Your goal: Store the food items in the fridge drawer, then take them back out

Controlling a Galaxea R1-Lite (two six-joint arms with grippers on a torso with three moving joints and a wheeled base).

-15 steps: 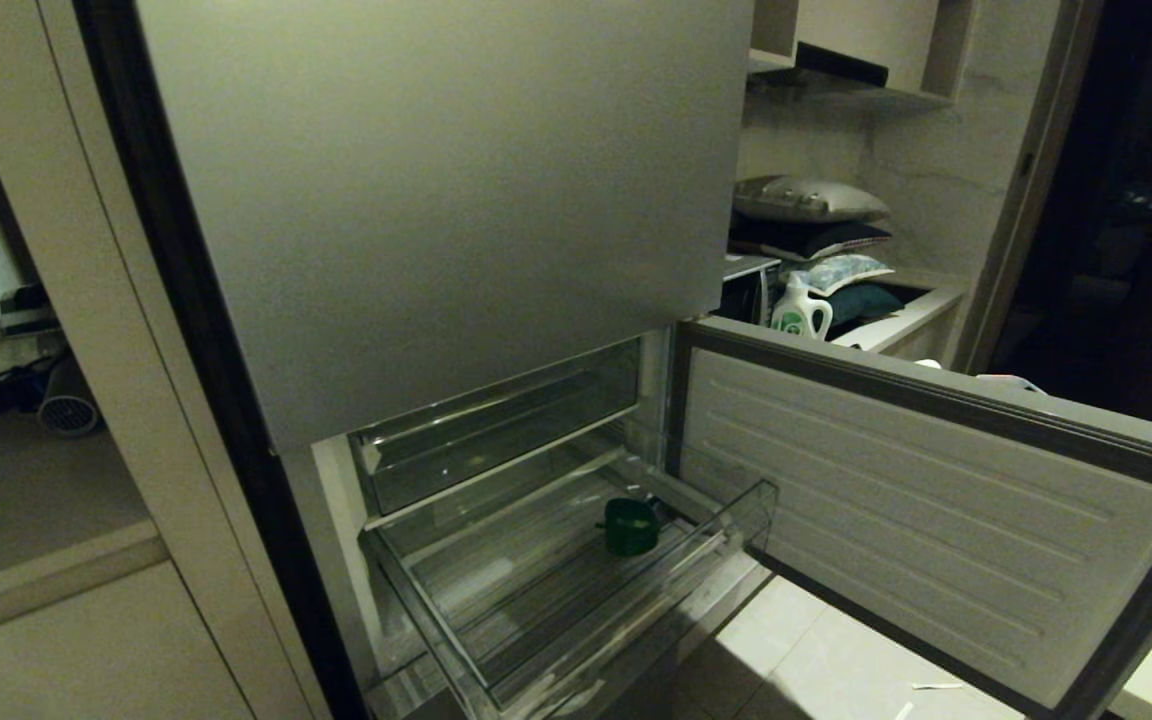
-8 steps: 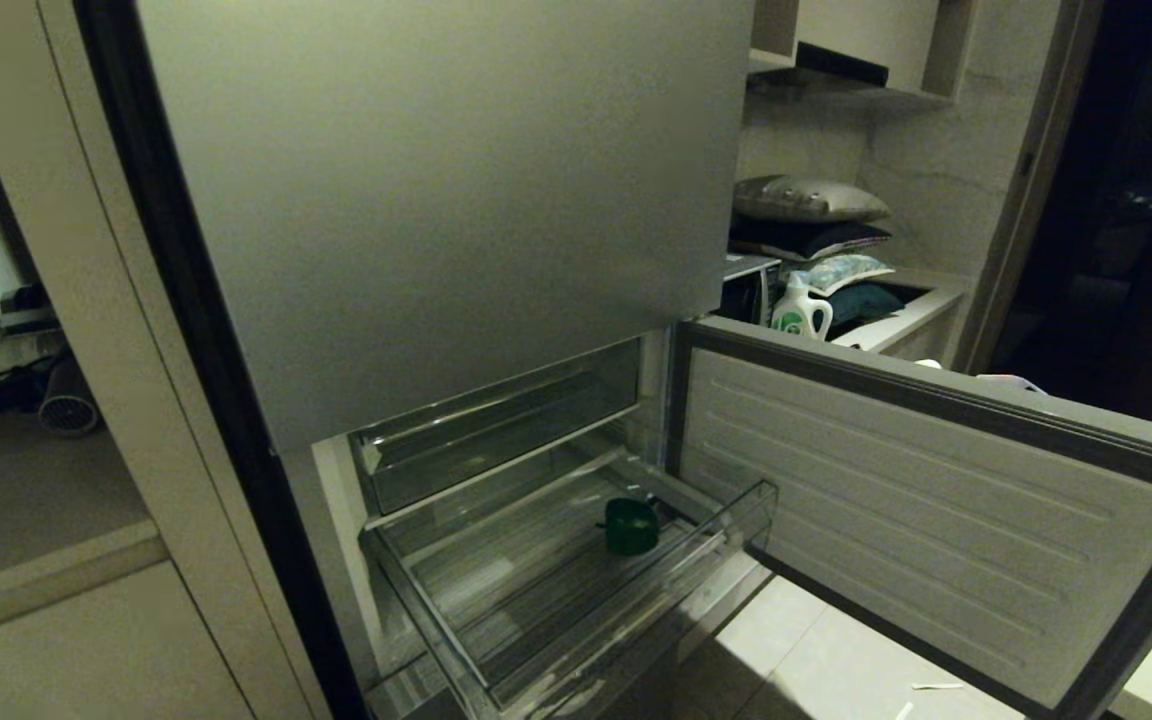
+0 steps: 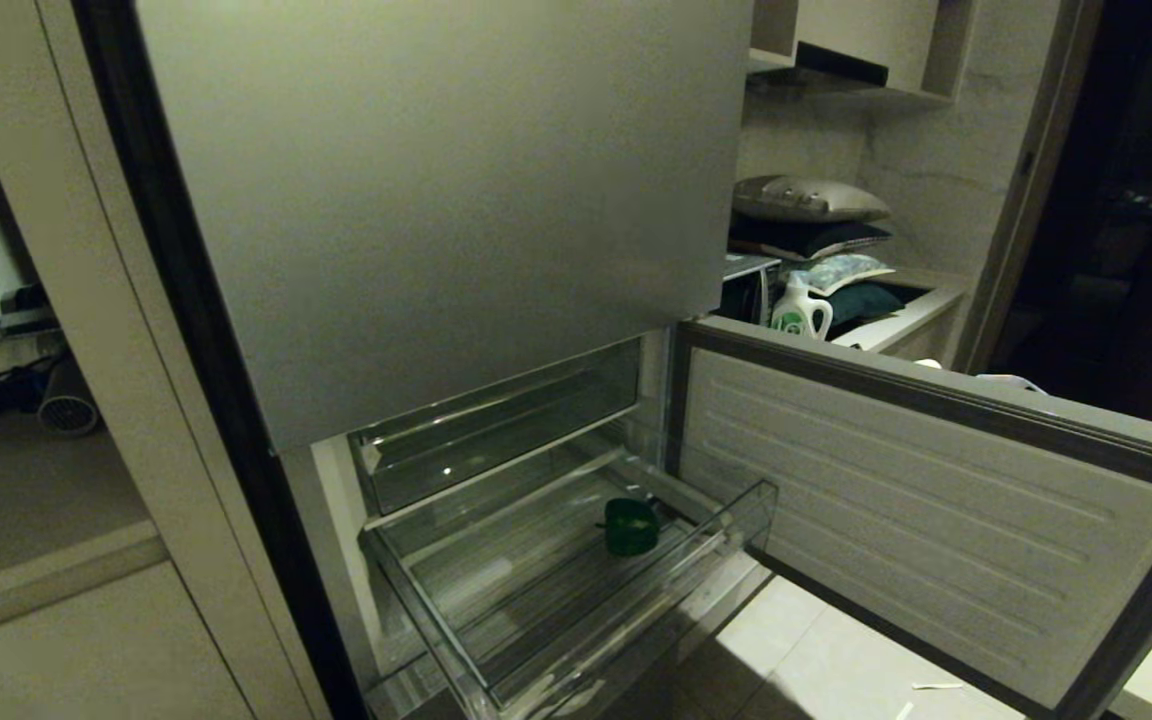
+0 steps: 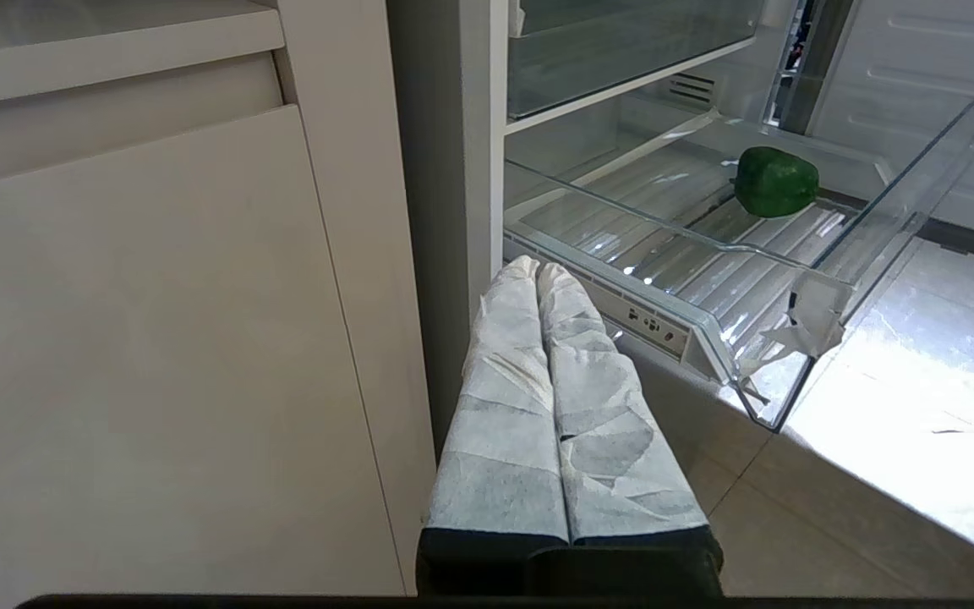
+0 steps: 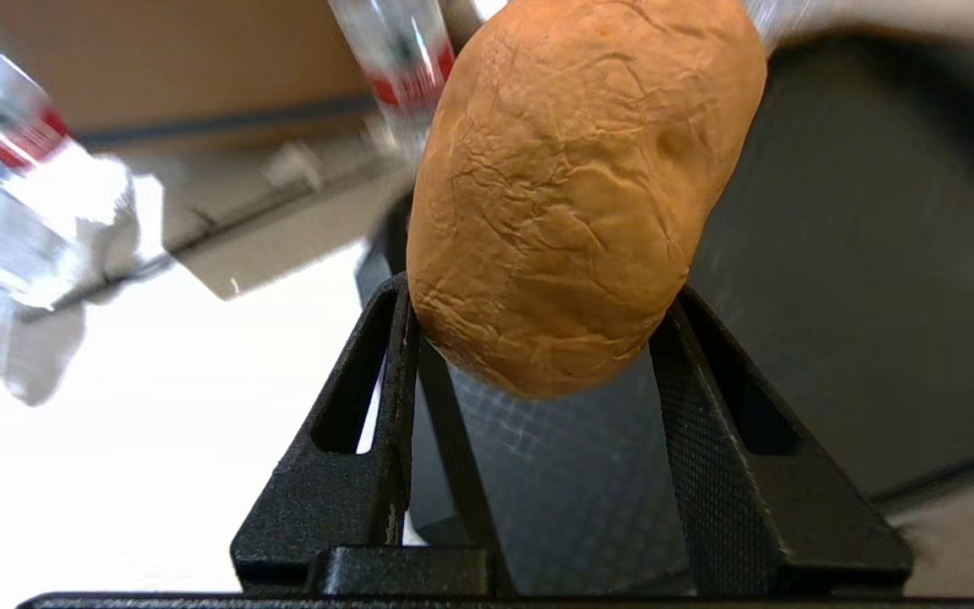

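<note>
Potato (image 5: 576, 190), tan and wrinkly, fills the top middle of the right wrist view. The right gripper (image 5: 538, 326) has its two black fingers squeezed on the potato's lower end. Blurry clear bottles (image 5: 5, 169) with red labels sit at the upper left of that view.

In the head view the fridge door (image 3: 926, 500) stands open at the lower right, white ribbed side showing. Its clear bin (image 3: 556, 590) is in the lower middle. A green pepper (image 3: 631, 527) lies inside the bin, near the back.

In the left wrist view the left gripper (image 4: 538, 275), wrapped in white, has its fingers pressed together. It hangs near the bin's front corner, holding nothing.
</note>
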